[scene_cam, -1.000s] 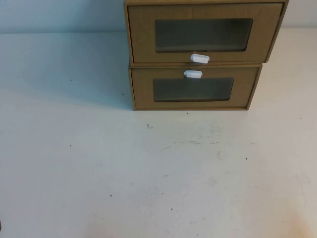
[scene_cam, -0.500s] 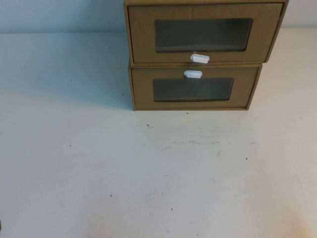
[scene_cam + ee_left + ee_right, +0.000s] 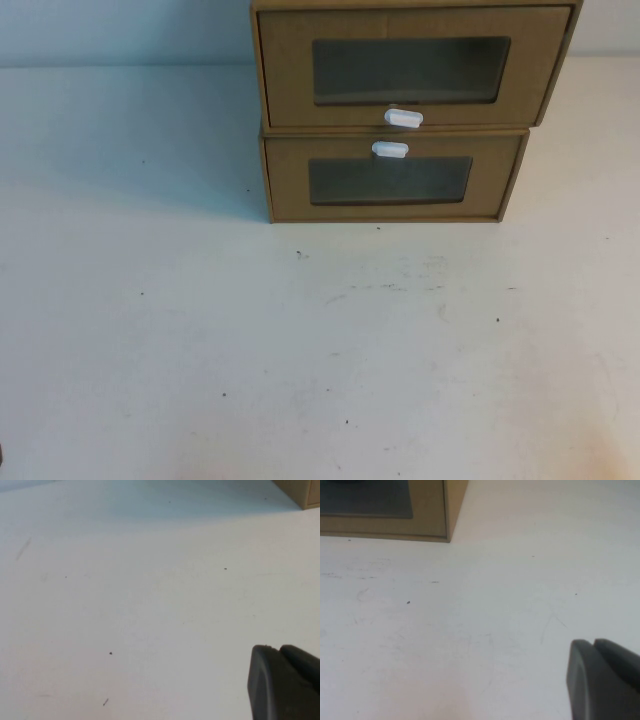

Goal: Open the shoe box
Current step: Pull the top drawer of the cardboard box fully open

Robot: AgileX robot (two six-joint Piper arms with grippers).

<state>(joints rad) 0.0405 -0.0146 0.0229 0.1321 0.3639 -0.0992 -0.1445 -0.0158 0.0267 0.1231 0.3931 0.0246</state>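
The white table (image 3: 300, 350) lies bare from 3 through 6 round to 9 o'clock, with wide room for moving and only dark specks on it. At 12 o'clock, on the far side, two brown boxes stand stacked, both fronts shut flush. The upper shoe box (image 3: 290, 70) overhangs the lower shoe box (image 3: 285, 185) slightly toward 3 o'clock. The white upper handle (image 3: 403, 118) sits at 6 o'clock on its front and the lower handle (image 3: 390, 150) at 12 o'clock on its own, so the two lie close together. The left gripper (image 3: 278, 649) hangs over bare table, well apart from the boxes, with its fingers together and holding nothing. The right gripper (image 3: 593, 642) hangs over bare table short of the lower shoe box's 3 o'clock corner, its fingers pressed together and empty.
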